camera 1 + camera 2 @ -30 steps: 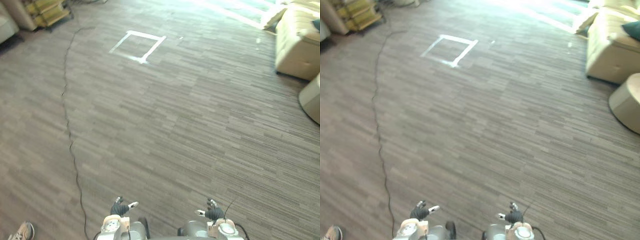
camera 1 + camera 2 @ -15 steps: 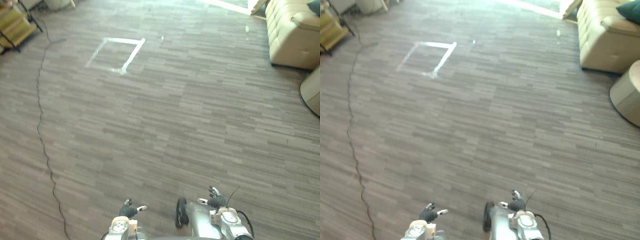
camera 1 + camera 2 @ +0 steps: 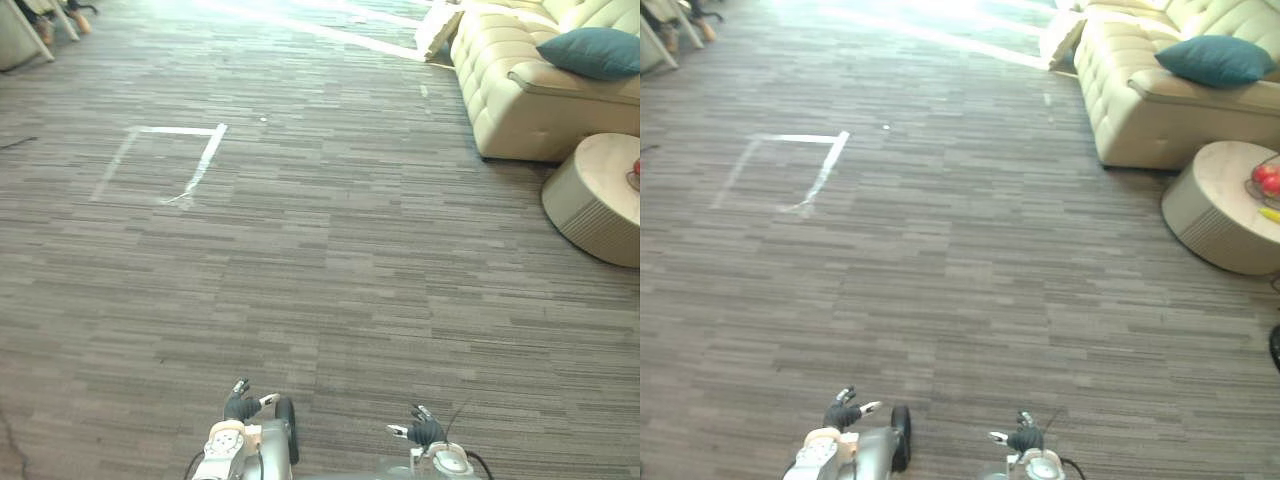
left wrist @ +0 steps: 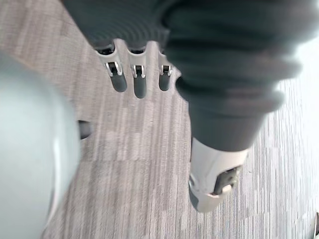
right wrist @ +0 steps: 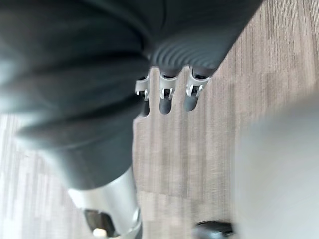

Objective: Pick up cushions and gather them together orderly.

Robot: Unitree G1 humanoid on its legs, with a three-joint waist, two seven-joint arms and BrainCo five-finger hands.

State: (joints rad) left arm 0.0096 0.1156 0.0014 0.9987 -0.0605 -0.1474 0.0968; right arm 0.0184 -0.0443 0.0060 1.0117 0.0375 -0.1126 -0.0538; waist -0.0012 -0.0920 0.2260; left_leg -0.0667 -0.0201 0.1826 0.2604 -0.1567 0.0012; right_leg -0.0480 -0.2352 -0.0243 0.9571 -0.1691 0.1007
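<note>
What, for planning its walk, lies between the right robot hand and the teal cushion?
Left eye view: bare carpet runs from the right robot hand to the sofa bearing the teal cushion; a round table stands beside that line.

Teal cushion (image 3: 597, 52) lying on the cream sofa (image 3: 510, 95)
</note>
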